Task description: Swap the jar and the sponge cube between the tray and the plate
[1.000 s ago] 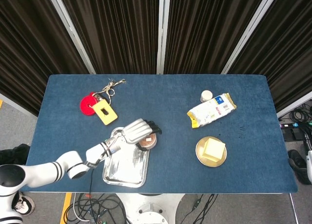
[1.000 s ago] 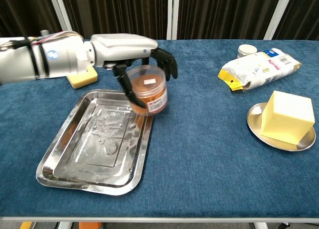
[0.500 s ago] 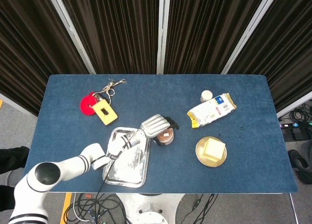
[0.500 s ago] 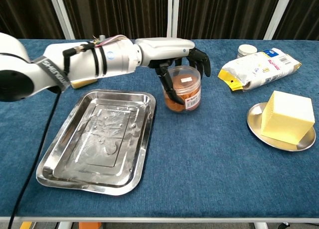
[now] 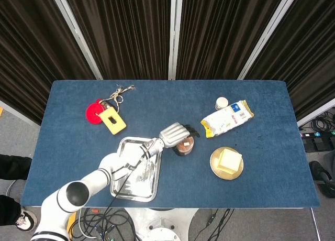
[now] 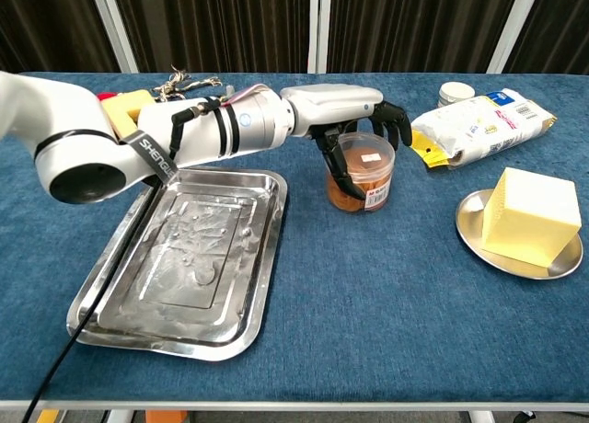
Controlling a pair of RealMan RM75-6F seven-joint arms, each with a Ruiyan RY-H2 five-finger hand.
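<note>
My left hand (image 6: 361,129) (image 5: 176,134) grips a clear jar (image 6: 364,173) (image 5: 185,146) of orange-brown contents from the side. The jar stands upright on the blue cloth between the steel tray (image 6: 179,257) (image 5: 135,170) and the small round plate (image 6: 479,234) (image 5: 215,165). The tray holds nothing. A pale yellow sponge cube (image 6: 534,213) (image 5: 229,160) sits on the plate at the right. My right hand is out of sight in both views.
A white and yellow snack bag (image 6: 479,124) (image 5: 227,118) lies behind the plate, with a small white pot (image 6: 456,94) (image 5: 222,102) beyond it. At the back left are a yellow sponge (image 5: 113,120), a red disc (image 5: 93,112) and a tangle of string (image 5: 119,92).
My left hand carried the jar rightward off the tray's corner, across the cloth, and lowered it onto the table nearer the plate.
</note>
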